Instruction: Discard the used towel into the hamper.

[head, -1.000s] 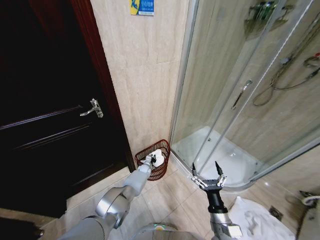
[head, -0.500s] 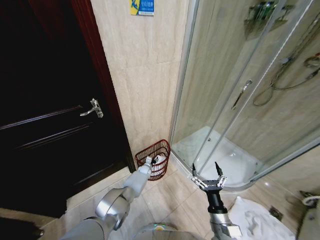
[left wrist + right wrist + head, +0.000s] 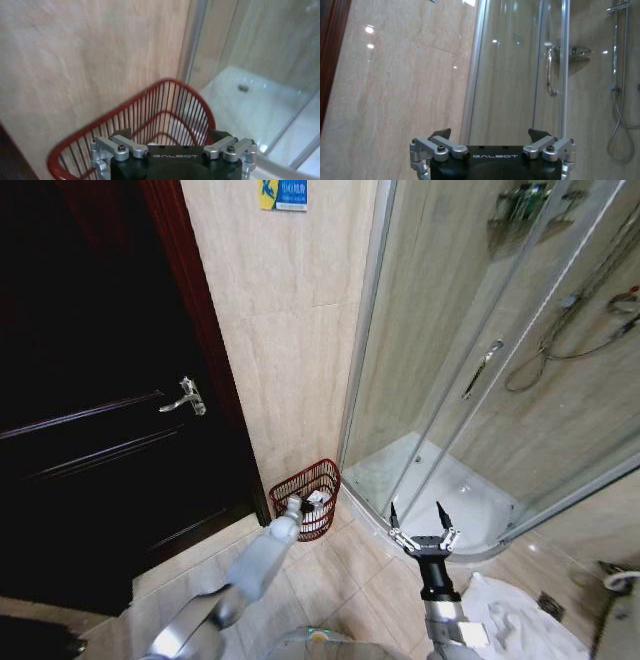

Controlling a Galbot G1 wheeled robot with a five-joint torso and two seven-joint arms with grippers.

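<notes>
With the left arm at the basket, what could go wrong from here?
1. The left tool sits open at the hamper rim, close to the thin wires; pulling back might hook them and tip the light basket.
2. The towel lies low in the hamper, but it may still slip out if the hamper tips over.
3. The right tool hangs open near the shower door; a swing could strike the glass.

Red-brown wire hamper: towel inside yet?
Yes: white cloth lies inside the red-brown wire hamper, below the open left gripper at its rim.
</notes>
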